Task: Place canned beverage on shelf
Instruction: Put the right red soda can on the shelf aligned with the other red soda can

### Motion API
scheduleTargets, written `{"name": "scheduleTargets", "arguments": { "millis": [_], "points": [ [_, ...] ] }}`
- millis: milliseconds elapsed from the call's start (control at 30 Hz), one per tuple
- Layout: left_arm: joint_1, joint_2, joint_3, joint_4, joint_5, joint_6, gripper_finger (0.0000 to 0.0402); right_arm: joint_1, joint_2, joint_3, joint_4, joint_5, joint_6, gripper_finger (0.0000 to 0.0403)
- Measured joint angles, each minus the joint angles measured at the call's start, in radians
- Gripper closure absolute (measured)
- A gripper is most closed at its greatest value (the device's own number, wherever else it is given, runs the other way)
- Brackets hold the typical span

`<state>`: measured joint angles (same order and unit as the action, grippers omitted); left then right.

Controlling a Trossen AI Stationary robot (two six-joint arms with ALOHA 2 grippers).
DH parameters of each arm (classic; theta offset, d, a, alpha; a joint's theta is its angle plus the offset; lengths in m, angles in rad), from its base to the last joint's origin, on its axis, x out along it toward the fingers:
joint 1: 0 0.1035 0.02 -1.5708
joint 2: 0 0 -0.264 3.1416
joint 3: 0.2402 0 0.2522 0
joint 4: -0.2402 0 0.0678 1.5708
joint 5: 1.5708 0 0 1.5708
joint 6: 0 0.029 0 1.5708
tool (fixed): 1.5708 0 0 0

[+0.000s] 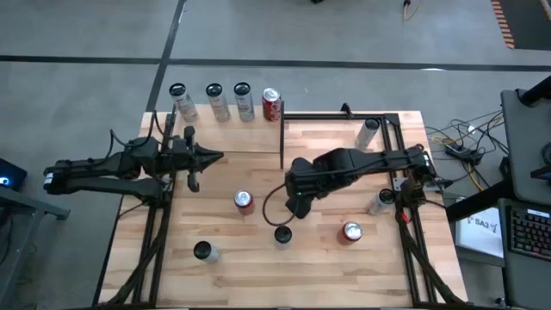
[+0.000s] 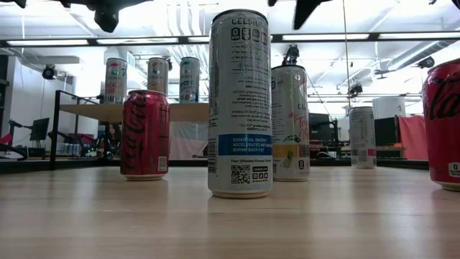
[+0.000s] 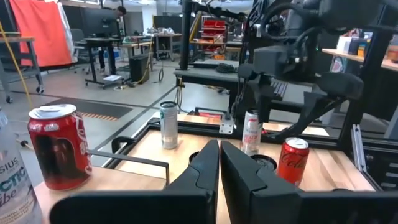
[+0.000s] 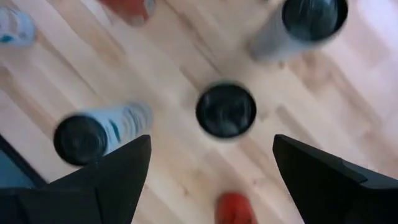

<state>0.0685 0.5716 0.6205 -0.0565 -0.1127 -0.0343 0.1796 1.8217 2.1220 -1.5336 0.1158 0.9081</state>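
Reaching for a pick: the right gripper (image 1: 295,209) hangs open over mid-table, nothing held. Pale wood plank shelf on thin black posts (image 1: 232,119) sits at the far left edge of the table with four cans already on top. Target looks like a red can, standing upright on the wooden tabletop (image 1: 327,258), not yet centred between the spread jaws and well below them. Next move, I judge: move across to it, drop down, close on it. Left gripper (image 3: 219,163) is clenched empty, parked beside the shelf.
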Motion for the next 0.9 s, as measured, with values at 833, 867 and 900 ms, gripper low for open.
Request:
{"name": "scheduleTargets", "arguments": {
  "millis": [833,867,900],
  "points": [
    [0.000,-0.005,0.093,0.022,0.000,0.040,0.0402,0.286,0.000,-0.157,-0.037,-0.195,0.166,0.0076],
    [0.000,-0.003,0.093,0.023,0.000,0.038,0.0402,0.293,0.000,-0.167,-0.037,-0.197,0.177,0.0076],
    [0.000,-0.003,0.093,0.026,0.000,0.034,0.0402,0.299,-0.001,-0.179,-0.037,-0.199,0.188,0.0076]
  ]
}}
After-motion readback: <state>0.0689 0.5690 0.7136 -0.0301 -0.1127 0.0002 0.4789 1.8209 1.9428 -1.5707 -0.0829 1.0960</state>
